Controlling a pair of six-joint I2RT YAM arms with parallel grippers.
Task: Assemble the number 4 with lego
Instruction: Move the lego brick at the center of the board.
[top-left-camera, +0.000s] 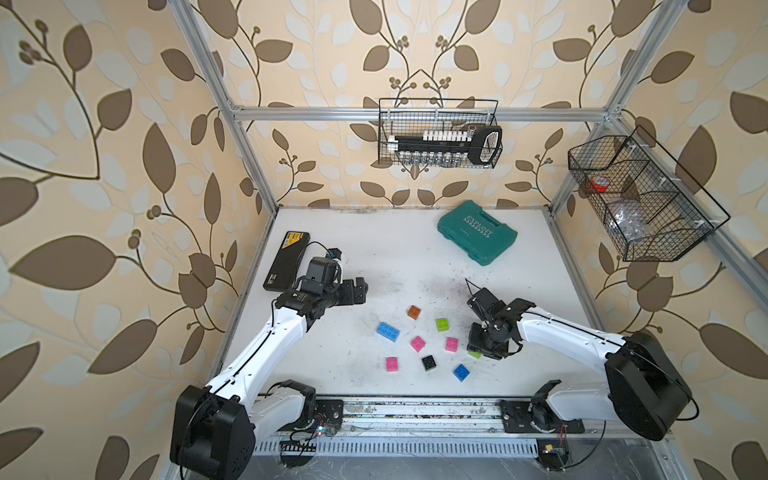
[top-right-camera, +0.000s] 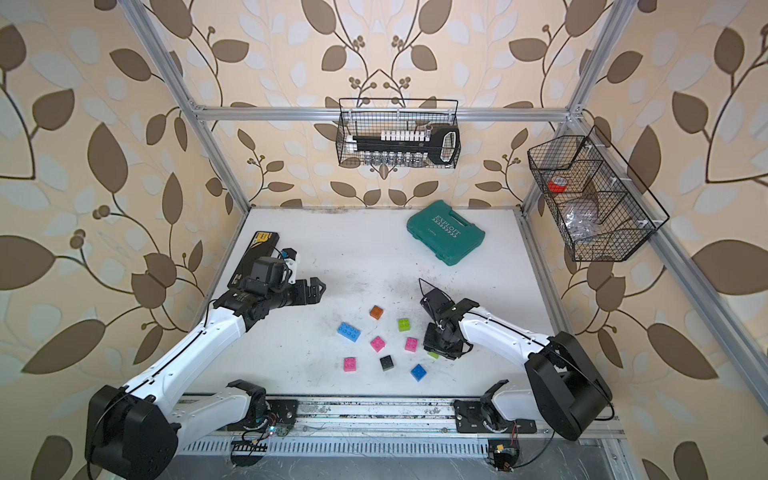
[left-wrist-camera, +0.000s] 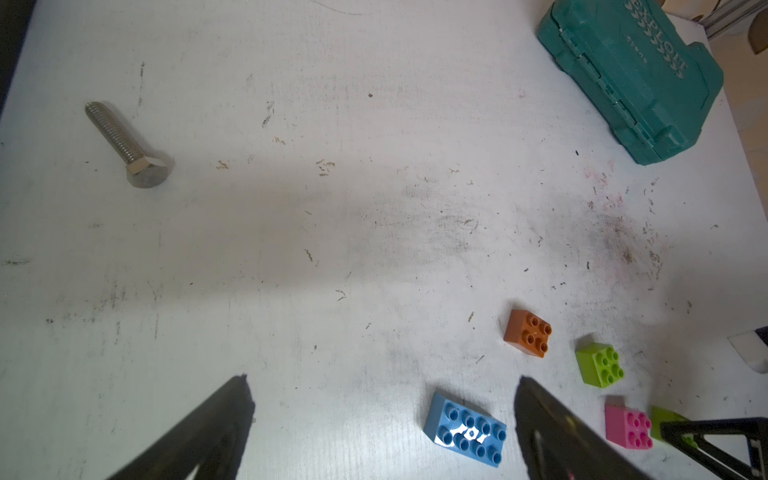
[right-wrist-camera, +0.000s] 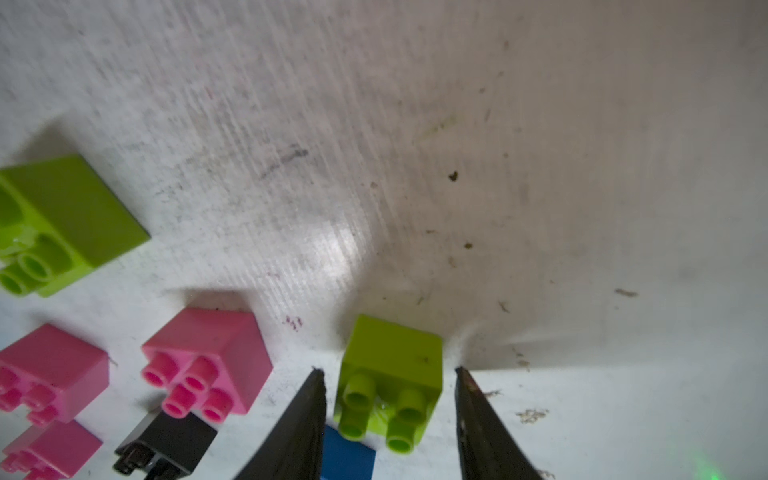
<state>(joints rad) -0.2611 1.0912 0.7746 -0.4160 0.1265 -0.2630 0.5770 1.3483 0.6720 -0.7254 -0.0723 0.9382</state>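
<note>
The lego bricks lie loose and apart on the white table; the number 4 is not in view. In a top view I see the long blue brick (top-left-camera: 388, 331), orange (top-left-camera: 414, 311), lime green (top-left-camera: 442, 324), three pink ones (top-left-camera: 417, 343), black (top-left-camera: 429, 363) and small blue (top-left-camera: 461, 372). My right gripper (right-wrist-camera: 388, 369) points down at the table and straddles a second lime green brick (right-wrist-camera: 395, 345), a narrow gap on each side. My left gripper (left-wrist-camera: 383, 379) hovers wide open, left of the long blue brick (left-wrist-camera: 465, 430), holding nothing.
A teal tool case (top-left-camera: 477, 232) lies at the back right. A black flat box (top-left-camera: 286, 259) lies along the left edge behind my left arm. A metal bolt (left-wrist-camera: 129, 143) rests on the table. Wire baskets (top-left-camera: 440, 133) hang on the frame.
</note>
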